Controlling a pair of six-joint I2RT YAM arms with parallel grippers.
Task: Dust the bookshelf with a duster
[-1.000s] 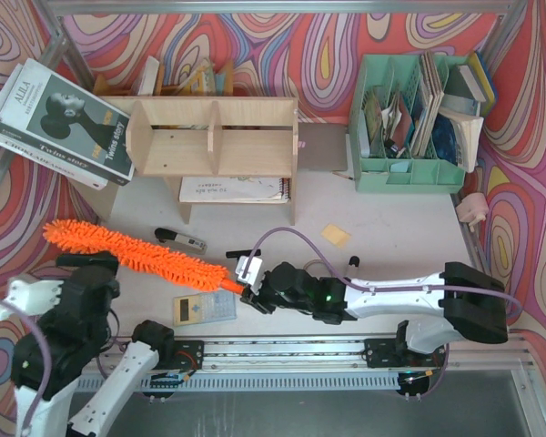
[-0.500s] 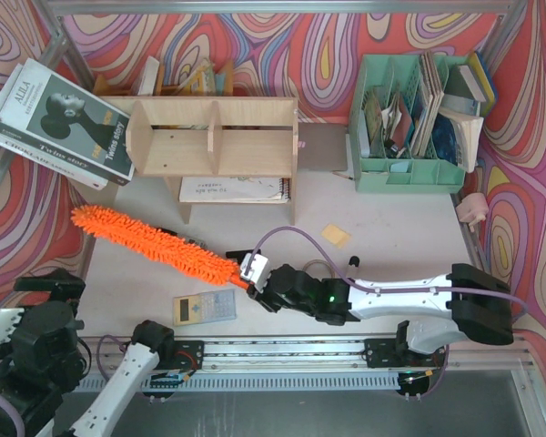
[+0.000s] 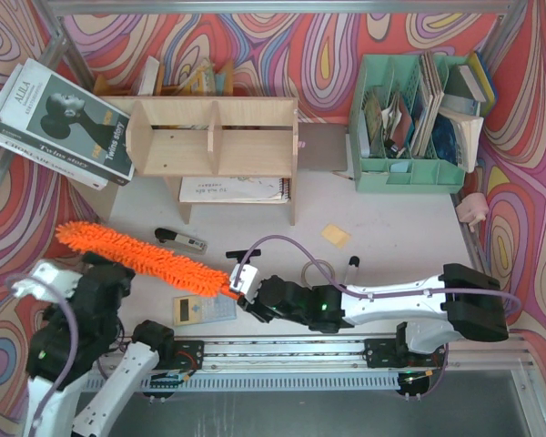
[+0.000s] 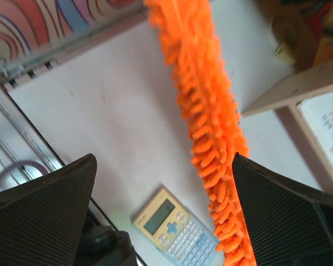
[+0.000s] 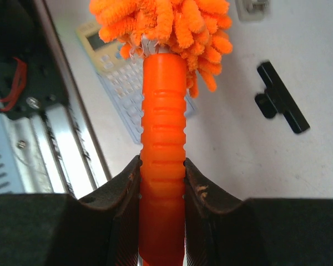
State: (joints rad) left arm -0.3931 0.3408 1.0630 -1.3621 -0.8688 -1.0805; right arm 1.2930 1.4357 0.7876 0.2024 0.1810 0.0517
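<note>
Clamping the orange handle (image 5: 162,138) of the duster (image 3: 136,255), the right tool (image 5: 162,188) is holding it over the near table (image 3: 391,228), fluffy head (image 4: 205,111) pointing left-fwd. The left tool (image 4: 164,213) is hanging w/ fingers wide apart, gripping nothing, near the head. A calculator (image 3: 203,308) is lying below the handle end; a stapler (image 3: 182,240) is lying just beyond the head.

Progress, est.: pickup done; no contact w/ the bookshelf (image 3: 214,137), so all wiping is pending.

A notebook (image 3: 232,188) is sitting on the lower shelf of the bookshelf. A large book (image 3: 59,123) is leaning at its left end and may be limiting the sweep there. A green organizer (image 3: 405,123) is standing far right, well apart.
</note>
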